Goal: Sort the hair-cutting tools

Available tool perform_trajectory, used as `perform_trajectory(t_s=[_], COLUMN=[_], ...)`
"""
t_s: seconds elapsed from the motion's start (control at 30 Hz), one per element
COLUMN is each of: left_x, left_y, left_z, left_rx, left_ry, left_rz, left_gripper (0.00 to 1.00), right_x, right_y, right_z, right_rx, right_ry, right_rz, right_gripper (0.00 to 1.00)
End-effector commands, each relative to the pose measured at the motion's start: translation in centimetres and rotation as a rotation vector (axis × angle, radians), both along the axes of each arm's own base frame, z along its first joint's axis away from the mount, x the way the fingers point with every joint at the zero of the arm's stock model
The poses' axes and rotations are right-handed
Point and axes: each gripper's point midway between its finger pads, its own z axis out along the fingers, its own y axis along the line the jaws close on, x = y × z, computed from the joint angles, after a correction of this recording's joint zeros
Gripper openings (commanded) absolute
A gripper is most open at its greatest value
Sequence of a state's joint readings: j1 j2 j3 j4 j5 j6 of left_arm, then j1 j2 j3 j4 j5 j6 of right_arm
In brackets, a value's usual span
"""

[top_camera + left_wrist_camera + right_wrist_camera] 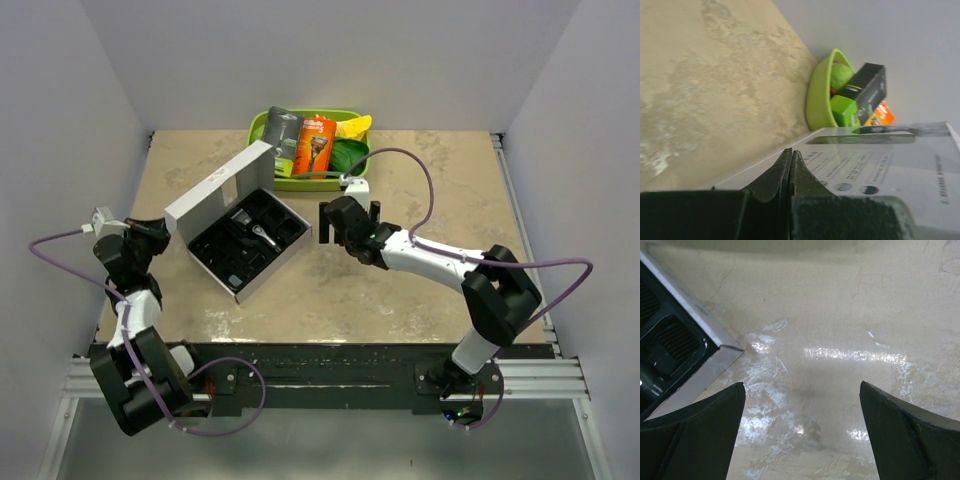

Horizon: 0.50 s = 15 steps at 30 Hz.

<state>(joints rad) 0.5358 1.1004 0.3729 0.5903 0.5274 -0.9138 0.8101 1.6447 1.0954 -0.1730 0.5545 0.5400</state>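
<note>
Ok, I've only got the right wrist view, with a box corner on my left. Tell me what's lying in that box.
Observer: A silver-handled razor lies in the box's black tray, lid open.
Operator: Now give me the left arm.
Observer: Its jaws are shut, near the lid's left corner; contact unclear.
Operator: And the far edge.
Observer: A green bin holds an orange package and a grey package.

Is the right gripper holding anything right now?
No, in the right wrist view the right gripper stands wide open, with only bare table showing between its jaws.
</note>
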Motion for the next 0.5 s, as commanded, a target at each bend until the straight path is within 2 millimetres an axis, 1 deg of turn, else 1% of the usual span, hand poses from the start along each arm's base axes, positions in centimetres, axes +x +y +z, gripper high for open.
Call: perform_trajectory(t_s=[0.0, 0.03, 0.1, 0.17, 0.23, 0.27, 0.3, 0.33, 0.4, 0.43, 0.47], left_x=[-1.7, -1.8, -2.8, -3.4, -4.1, -4.5, -5.0, -5.4, -6.3, -6.5, -6.6], left_y=[2.7, 2.9, 3.2, 3.3, 2.6, 2.1, 1.6, 1.4, 1.2, 0.7, 0.3], left_z=[-2.6, -2.5, -3.2, -3.4, -3.5, -4.0, -4.2, -4.5, -5.0, -5.3, -5.6], left_rx=[0.061, 0.068, 0.076, 0.089, 0.097, 0.091, 0.087, 0.09, 0.104, 0.104, 0.1], left_ry=[0.218, 0.233, 0.292, 0.315, 0.324, 0.349, 0.361, 0.375, 0.41, 0.423, 0.433], left_rz=[0.159, 0.172, 0.208, 0.228, 0.221, 0.214, 0.205, 0.202, 0.202, 0.188, 0.171], left_gripper=[0.0, 0.0, 0.0, 0.0, 0.0, 0.0, 0.0, 0.0, 0.0, 0.0, 0.0], right_x=[3.0, 3.4, 4.0, 4.6, 5.2, 5.6, 5.9, 6.3, 6.9, 7.2, 7.6], right_y=[0.0, -0.4, -0.6, -0.7, -0.9, -0.7, -0.6, -0.6, 0.0, 0.0, 0.5], right_z=[2.2, 2.0, 1.9, 2.1, 1.5, 1.7, 1.4, 0.4, 0.0, -0.8, -0.6], right_rx=[0.063, 0.063, 0.063, 0.071, 0.061, 0.06, 0.055, 0.046, 0.062, 0.059, 0.077], right_ry=[-0.058, -0.054, -0.051, -0.049, -0.038, -0.041, -0.036, -0.015, -0.002, 0.012, 0.005], right_rz=[-0.036, -0.047, -0.046, -0.044, -0.043, -0.039, -0.035, -0.036, -0.023, -0.027, -0.016], right_gripper=[0.98, 0.99, 0.98, 0.98, 0.98, 0.98, 0.98, 0.98, 0.98, 0.98, 0.98])
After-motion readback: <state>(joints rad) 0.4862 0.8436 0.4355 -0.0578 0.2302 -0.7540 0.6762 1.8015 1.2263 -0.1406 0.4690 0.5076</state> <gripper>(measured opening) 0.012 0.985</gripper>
